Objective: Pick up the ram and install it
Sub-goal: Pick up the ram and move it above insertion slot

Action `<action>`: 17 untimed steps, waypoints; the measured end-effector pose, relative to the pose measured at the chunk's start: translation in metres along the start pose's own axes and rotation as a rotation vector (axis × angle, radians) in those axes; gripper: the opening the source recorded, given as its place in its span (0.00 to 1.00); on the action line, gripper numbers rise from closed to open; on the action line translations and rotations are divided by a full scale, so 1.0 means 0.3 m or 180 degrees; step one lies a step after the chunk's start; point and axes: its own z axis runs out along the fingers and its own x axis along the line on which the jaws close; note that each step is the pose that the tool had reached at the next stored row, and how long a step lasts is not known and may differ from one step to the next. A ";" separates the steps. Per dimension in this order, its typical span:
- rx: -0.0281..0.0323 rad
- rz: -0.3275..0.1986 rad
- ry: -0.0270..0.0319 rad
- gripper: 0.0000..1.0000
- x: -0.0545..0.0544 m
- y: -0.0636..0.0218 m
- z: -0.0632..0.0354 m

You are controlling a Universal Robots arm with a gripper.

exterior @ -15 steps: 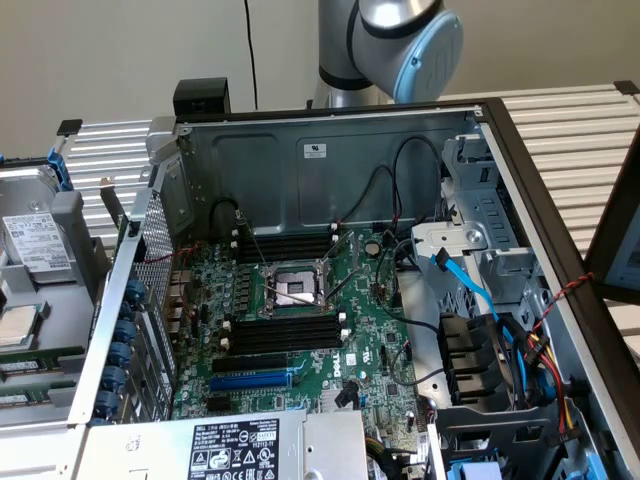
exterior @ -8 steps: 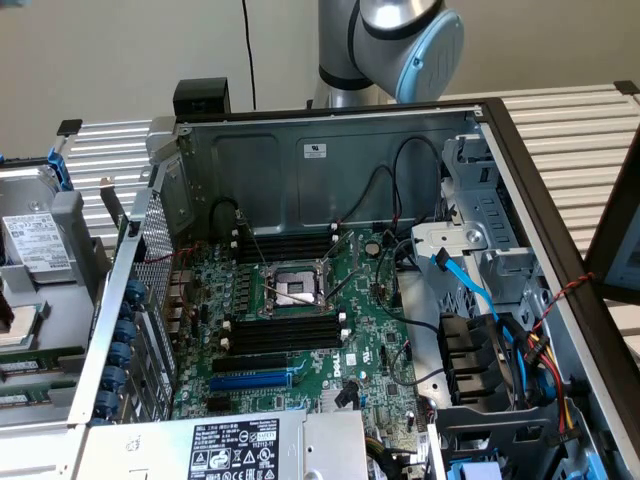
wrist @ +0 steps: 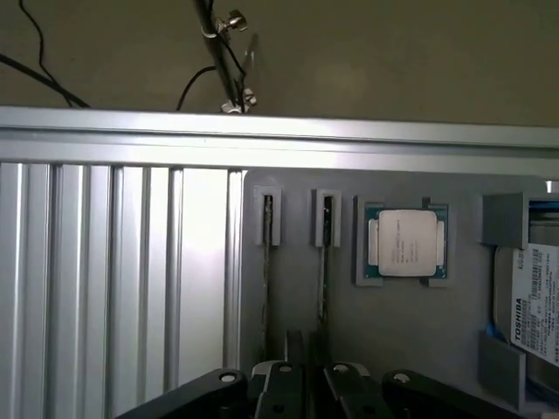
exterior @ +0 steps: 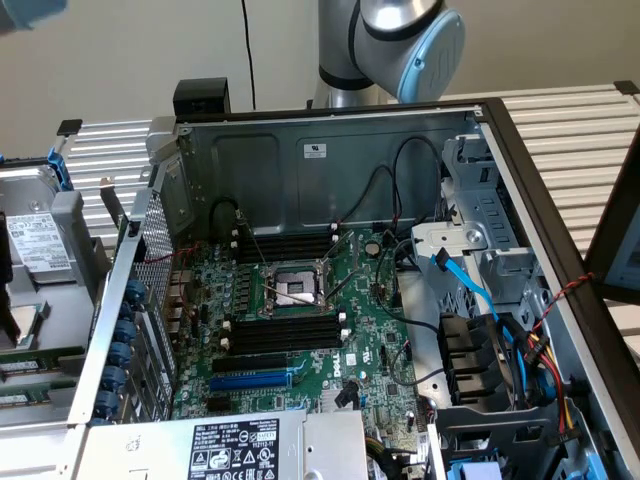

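Two ram sticks stand on edge in the narrow slots of a grey holder tray (wrist: 288, 305), one ram stick (wrist: 266, 262) beside the other (wrist: 325, 262). My gripper (wrist: 307, 388) hangs over the near ends of these two sticks, with only its dark links showing. In the exterior view the same sticks appear as green strips (exterior: 35, 365) at the far left edge, outside the case. The motherboard (exterior: 300, 340) lies inside the open computer case, with black memory slots (exterior: 285, 330) below the processor socket and more (exterior: 285, 245) above it.
On the tray, a processor chip (wrist: 406, 244) and a Toshiba hard drive (wrist: 537, 301) sit beside the sticks. Ribbed aluminium table (wrist: 113, 279) lies alongside. Inside the case are a drive cage with blue cables (exterior: 480, 300), a blue expansion slot (exterior: 250, 380) and a power supply (exterior: 240, 445).
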 end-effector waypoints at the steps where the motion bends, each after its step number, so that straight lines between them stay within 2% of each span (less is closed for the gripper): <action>1: -0.0004 0.0000 0.0001 0.18 0.004 -0.001 0.002; 5: -0.0005 0.0000 0.0001 0.18 0.012 -0.004 0.006; 10: -0.0033 0.0001 0.0001 0.18 0.042 -0.045 0.022; 17: -0.0033 0.0001 0.0001 0.18 0.044 -0.052 0.061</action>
